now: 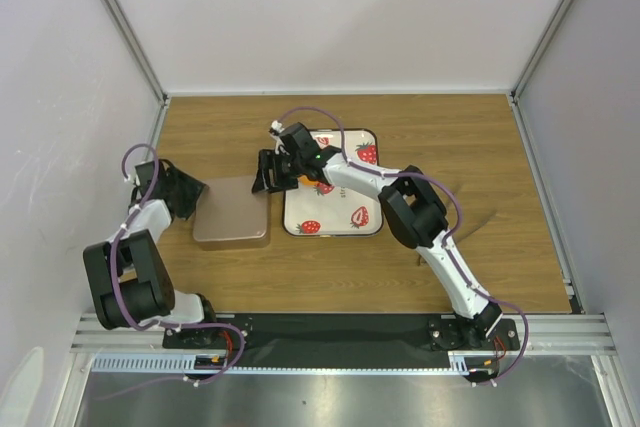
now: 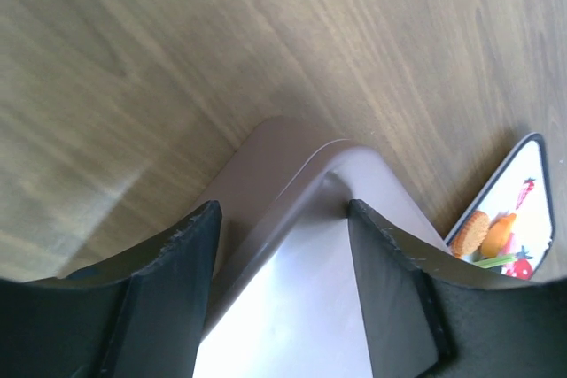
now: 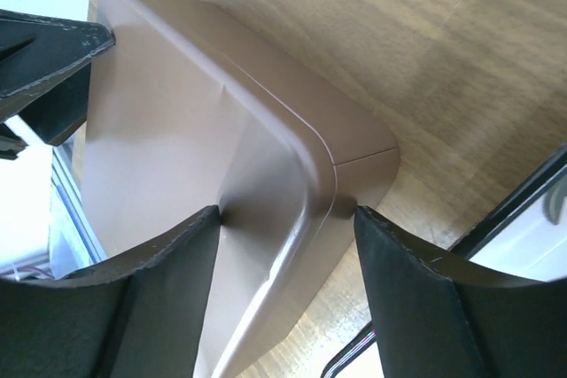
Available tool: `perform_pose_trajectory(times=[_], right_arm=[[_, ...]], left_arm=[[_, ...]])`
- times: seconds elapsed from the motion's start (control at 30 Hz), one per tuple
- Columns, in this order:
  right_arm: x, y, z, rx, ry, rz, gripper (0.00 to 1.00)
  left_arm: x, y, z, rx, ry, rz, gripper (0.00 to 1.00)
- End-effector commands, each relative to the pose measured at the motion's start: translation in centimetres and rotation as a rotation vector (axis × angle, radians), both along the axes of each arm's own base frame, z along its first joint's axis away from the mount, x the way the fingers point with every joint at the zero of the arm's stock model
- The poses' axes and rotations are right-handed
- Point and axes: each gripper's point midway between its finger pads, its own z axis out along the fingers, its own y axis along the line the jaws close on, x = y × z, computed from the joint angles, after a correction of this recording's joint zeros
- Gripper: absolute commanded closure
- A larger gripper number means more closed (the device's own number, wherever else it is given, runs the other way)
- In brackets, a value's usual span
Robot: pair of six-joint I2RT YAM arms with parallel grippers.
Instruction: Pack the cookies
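The left gripper (image 1: 185,190) stands part open astride the far left corner of the brown box (image 1: 232,215), and the right gripper (image 1: 268,175) is likewise open over its far right corner. The cookies (image 2: 483,232) lie on the strawberry tray (image 1: 338,209) just right of the box

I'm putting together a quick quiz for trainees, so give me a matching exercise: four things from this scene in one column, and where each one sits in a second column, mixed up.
Things:
1. cookies
2. brown box
3. left arm's fingers
4. right arm's fingers

Places:
A. at the box's far right corner
B. on the strawberry tray
C. on the table, left of the tray
D. at the box's far left corner

Pairs: 1-B, 2-C, 3-D, 4-A
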Motion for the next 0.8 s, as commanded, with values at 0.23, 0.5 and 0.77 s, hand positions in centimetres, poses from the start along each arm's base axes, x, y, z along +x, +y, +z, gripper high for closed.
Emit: perform_pose_trajectory(times=[0.23, 0.5, 0.77], right_arm=[[-1.5, 1.8, 0.9, -0.007, -0.047, 0.088, 0.25], [-1.6, 1.6, 1.4, -0.004, -0.071, 0.106, 0.23], [-1.0, 1.7, 4.0, 0.042, -0.140, 0.108, 0.17]], left_arm=[[-6.0, 0.3, -1.5, 0.099, 0.245, -0.014, 0.26], [-4.0, 2.0, 1.5, 0.160, 0.198, 0.001, 0.25], [-1.0, 2.5, 5.4, 0.189, 0.094, -0.023, 0.27]])
